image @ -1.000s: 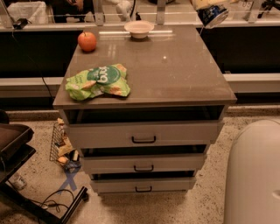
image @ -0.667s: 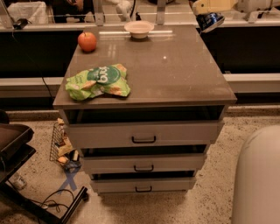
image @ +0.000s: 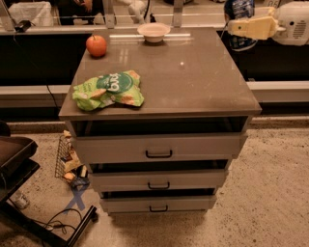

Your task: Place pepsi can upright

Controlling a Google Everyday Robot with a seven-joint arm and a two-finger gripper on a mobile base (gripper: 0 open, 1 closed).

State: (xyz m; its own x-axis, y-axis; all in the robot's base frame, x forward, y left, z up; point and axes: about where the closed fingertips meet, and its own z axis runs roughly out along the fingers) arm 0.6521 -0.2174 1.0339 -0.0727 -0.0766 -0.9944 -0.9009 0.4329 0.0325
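Note:
My gripper (image: 237, 27) reaches in from the upper right, just past the right back corner of the brown cabinet top (image: 193, 82). It is shut on the pepsi can (image: 238, 9), a blue can with white markings held in the air. One cream finger (image: 253, 27) crosses the front of the can; the other finger is hidden behind it. The can's blue body shows above and below that finger. It is off the surface and to the right of the cabinet's edge.
On the cabinet top lie a green snack bag (image: 109, 89) at front left, a red apple (image: 96, 45) at back left and a white bowl (image: 153, 32) at back centre. Three drawers (image: 158, 153) stand slightly open below. A black chair base (image: 19, 164) is at left.
My gripper with the can has moved down and slightly right at the upper right. The white arm body at the lower right has left the view.

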